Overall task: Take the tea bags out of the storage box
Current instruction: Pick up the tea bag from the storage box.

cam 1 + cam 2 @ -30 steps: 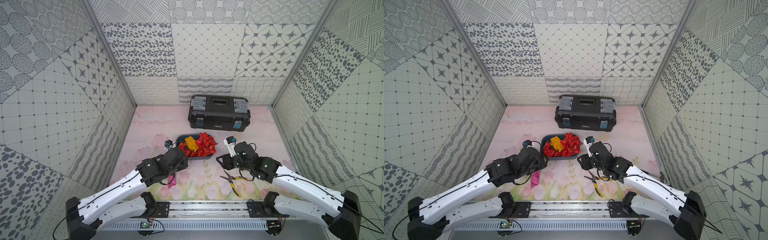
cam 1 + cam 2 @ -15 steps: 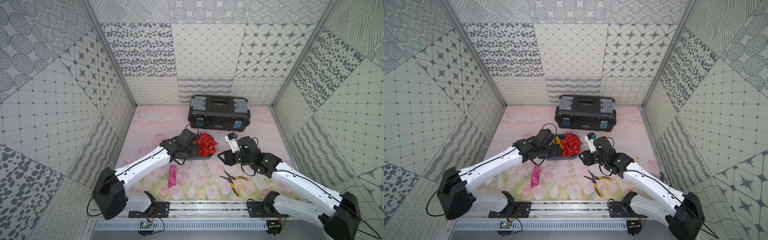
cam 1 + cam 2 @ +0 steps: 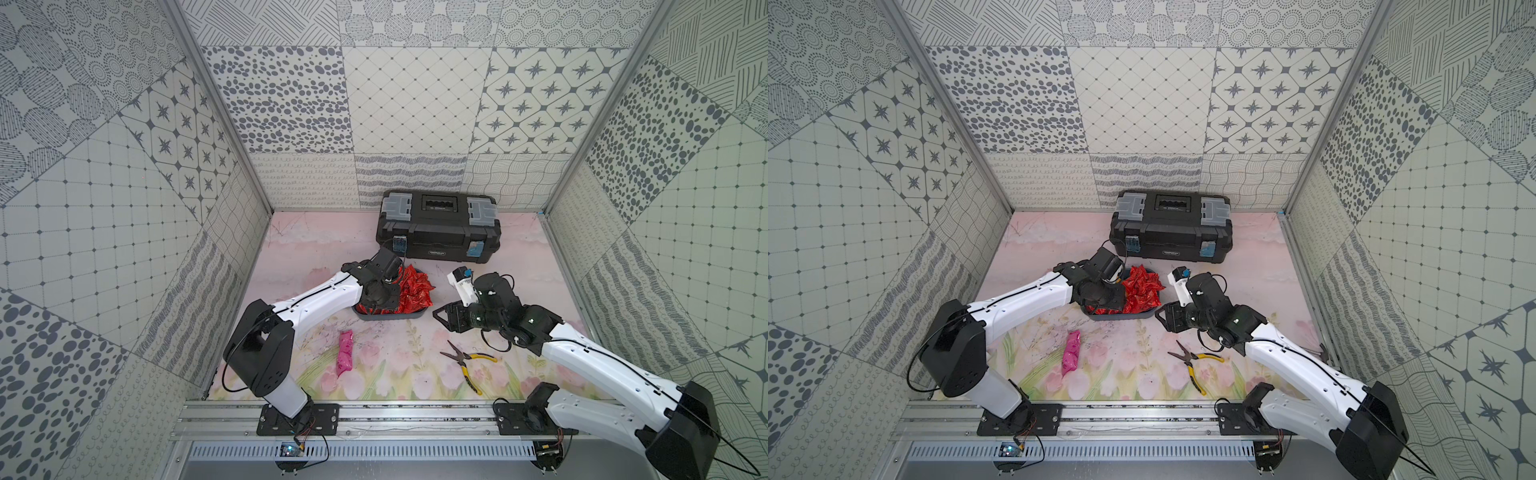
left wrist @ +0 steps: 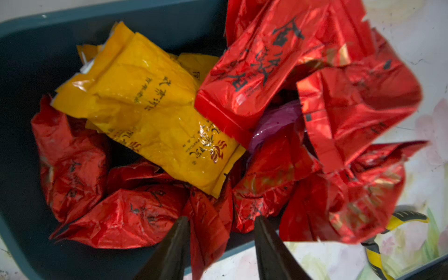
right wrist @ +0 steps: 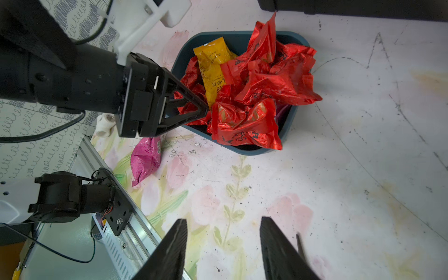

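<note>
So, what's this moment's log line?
left jaws: open around red tea bag at blue box rim | right jaws: open, empty, beside box | pink bag on table

Black toolbox just behind storage box

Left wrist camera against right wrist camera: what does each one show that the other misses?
Only the left wrist view: a red tea bag between the spread tips of the left gripper, and the yellow handle of the pliers. Only the right wrist view: a pink tea bag lying on the mat outside the storage box, the open right gripper over bare mat, and an edge of the toolbox. Both: the storage box, the heaped red tea bags, and a yellow tea bag on top.
</note>
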